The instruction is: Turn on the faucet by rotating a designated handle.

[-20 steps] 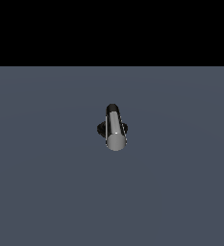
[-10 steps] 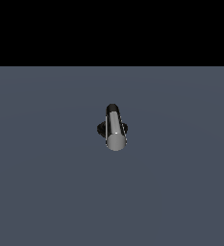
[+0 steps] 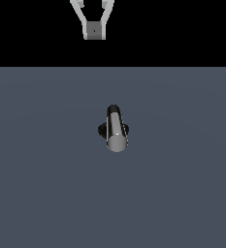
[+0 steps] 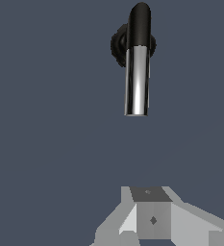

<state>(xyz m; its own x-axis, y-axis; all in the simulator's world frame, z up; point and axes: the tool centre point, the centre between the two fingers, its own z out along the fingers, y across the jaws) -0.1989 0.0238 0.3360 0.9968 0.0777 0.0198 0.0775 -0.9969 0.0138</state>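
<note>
The faucet (image 3: 103, 130) stands mid-floor in the exterior view, its black round base (image 4: 117, 45) showing behind the bar. The handle (image 3: 116, 130) is a shiny grey cylinder with a flat round end facing that camera, joined to the post by a black elbow (image 4: 139, 24). In the wrist view the handle (image 4: 136, 81) lies lengthwise, its free end pointing toward my gripper (image 4: 151, 193). My gripper (image 3: 94, 33) hangs high above and in front of the faucet, well apart from it. Its fingers sit pressed together with nothing between them.
A flat blue-grey floor (image 3: 46, 193) spreads around the faucet on all sides. Behind it the background is plain black (image 3: 192, 29). No other objects show in either view.
My gripper has come into the exterior view at the top; it was out of frame before. The faucet and its handle have not moved.
</note>
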